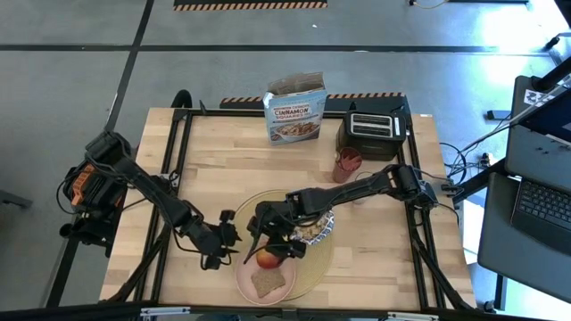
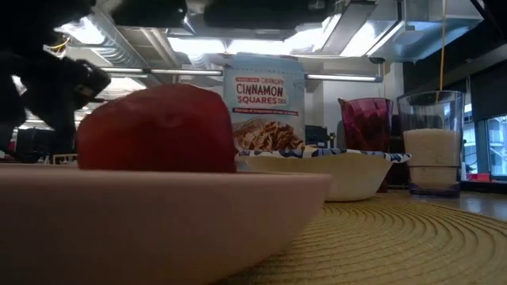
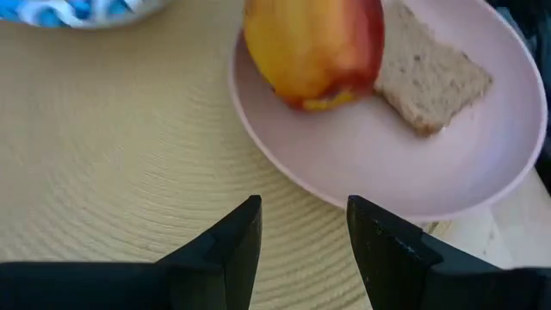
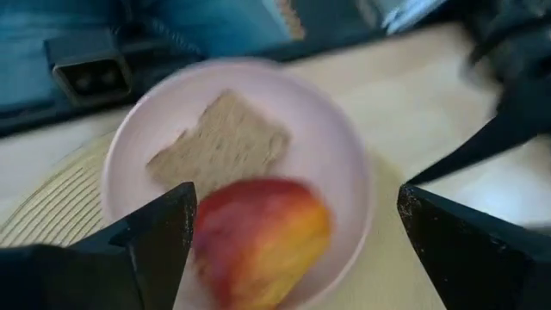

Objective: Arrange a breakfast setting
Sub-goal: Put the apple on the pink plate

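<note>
The pink plate (image 1: 266,278) sits on the near edge of the large round tan placemat (image 1: 323,264), carrying the toast slice (image 1: 267,283) and, just beside it on the side toward the bowl, the red apple (image 1: 268,259). The right gripper (image 1: 254,242) hangs right above the apple with its fingers (image 4: 155,241) spread wide to either side of the fruit, gripping nothing. The left gripper (image 1: 227,242) waits just off the placemat's left rim, low over the mat's edge, its fingers (image 3: 232,245) partly apart and empty, pointing at the plate. The blue-and-white patterned bowl (image 1: 317,230) rests on the mat behind the plate, largely under the right arm. Farther back on the bare table stand the red cup (image 1: 347,164) and the milk glass (image 2: 430,142), with the blue cinnamon cereal box (image 1: 295,113) and black toaster (image 1: 372,132) along the far edge
</note>
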Tool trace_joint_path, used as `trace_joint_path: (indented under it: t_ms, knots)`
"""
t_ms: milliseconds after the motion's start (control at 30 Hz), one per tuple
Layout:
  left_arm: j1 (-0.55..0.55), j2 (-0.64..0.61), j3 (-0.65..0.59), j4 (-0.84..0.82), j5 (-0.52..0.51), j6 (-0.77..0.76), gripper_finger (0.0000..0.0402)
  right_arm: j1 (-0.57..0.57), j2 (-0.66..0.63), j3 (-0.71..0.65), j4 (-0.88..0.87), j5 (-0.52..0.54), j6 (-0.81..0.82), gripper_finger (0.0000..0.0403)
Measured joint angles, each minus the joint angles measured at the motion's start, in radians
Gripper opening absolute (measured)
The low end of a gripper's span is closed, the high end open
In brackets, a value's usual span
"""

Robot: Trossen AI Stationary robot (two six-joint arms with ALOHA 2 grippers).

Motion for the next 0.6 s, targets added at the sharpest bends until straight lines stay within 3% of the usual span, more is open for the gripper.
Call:
trace_joint_path:
  t_ms: [333,600]
  knots:
    - [0.021,-0.13,0.0,0.068,-0.058,0.074,0.0165,0.077,0.007,0.008,-0.187,0.155,0.067,0.037]
    - [0.104,-0.095,0.0,0.148,0.055,0.12,0.0165,0.089,0.001,0.008,-0.263,0.178,0.117,0.0344]
